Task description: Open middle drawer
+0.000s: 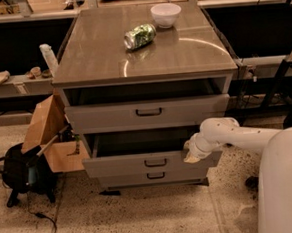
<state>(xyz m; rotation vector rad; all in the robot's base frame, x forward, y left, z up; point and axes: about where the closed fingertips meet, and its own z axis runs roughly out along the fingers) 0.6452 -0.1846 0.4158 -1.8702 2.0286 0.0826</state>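
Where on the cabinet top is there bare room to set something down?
Bare: the front half of the cabinet top, between the green can and the front edge, and its left side. Crowded: the back, where the can and the white bowl sit close. The claw is at the right end of the middle drawer.
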